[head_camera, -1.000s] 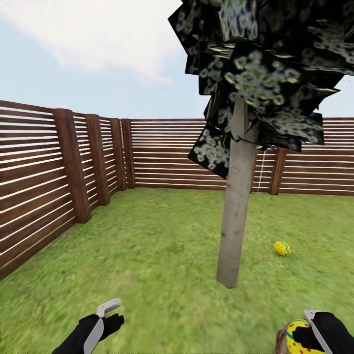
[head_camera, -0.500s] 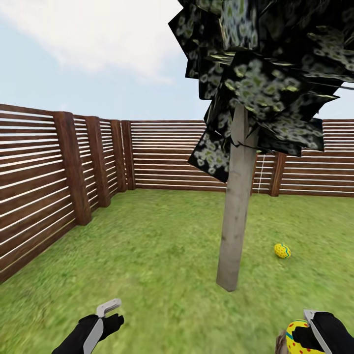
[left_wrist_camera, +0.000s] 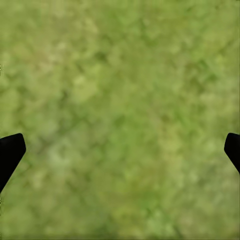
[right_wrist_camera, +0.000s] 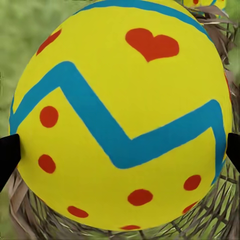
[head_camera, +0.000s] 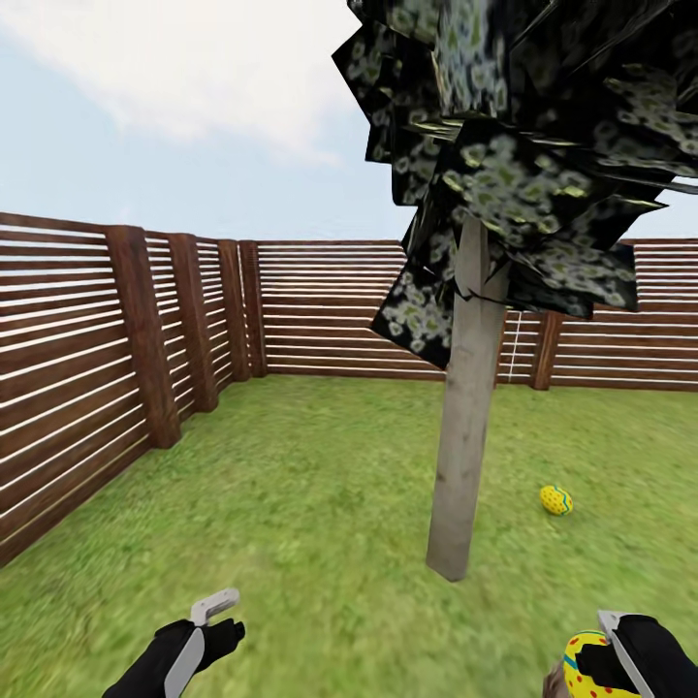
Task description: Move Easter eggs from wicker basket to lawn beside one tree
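Note:
A yellow Easter egg (head_camera: 555, 500) lies on the lawn (head_camera: 310, 504) just right of the tree (head_camera: 465, 417), whose trunk is pale under a dark mottled crown. My right gripper (head_camera: 596, 659) is shut on a second egg (right_wrist_camera: 120, 115), yellow with a blue zigzag, red dots and a red heart, held right over the wicker basket (right_wrist_camera: 210, 222). The basket's rim (head_camera: 555, 681) peeks in at the head view's lower edge. A third egg (right_wrist_camera: 202, 2) shows partly inside the basket. My left gripper (head_camera: 215, 606) hangs open over bare grass (left_wrist_camera: 120, 100), holding nothing.
A brown slatted fence (head_camera: 97, 359) runs along the left and across the back of the garden, meeting at a corner post (head_camera: 247, 305). Open grass stretches between me and the tree.
The whole picture has slid slightly downward, so the camera has moved. Both arms, the held egg and the egg by the tree keep their places.

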You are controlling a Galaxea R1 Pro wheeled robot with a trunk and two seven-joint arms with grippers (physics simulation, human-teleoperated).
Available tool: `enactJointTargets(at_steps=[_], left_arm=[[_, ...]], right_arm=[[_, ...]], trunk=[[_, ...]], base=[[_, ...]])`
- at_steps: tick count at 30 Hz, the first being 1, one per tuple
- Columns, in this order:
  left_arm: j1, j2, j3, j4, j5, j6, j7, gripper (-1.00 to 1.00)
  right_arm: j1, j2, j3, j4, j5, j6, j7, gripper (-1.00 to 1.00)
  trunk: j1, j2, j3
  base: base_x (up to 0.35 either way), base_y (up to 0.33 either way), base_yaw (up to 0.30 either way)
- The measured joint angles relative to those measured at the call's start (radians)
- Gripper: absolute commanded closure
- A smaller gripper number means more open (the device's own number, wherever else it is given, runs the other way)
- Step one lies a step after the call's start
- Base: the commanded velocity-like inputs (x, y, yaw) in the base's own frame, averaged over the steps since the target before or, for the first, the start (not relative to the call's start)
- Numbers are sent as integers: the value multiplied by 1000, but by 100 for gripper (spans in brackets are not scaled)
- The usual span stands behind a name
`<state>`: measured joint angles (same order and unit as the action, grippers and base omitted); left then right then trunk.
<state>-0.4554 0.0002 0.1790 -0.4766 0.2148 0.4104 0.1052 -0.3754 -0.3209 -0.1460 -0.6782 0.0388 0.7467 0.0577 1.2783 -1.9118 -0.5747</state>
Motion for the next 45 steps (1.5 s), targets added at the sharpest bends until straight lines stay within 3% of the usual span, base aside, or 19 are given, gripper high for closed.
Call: enactJointTargets(at_steps=[22, 45], left_arm=[[0, -2, 0, 1, 0, 0, 1, -100], [0, 0, 0, 0, 0, -9, -5, -100]], right_arm=[[0, 0, 0, 0, 0, 0, 0, 100], [0, 0, 0, 1, 1, 0, 0, 100]], trunk=[[-84, 154, 69], [-84, 154, 69]], base=[[0, 0, 0], [-83, 258, 0]])
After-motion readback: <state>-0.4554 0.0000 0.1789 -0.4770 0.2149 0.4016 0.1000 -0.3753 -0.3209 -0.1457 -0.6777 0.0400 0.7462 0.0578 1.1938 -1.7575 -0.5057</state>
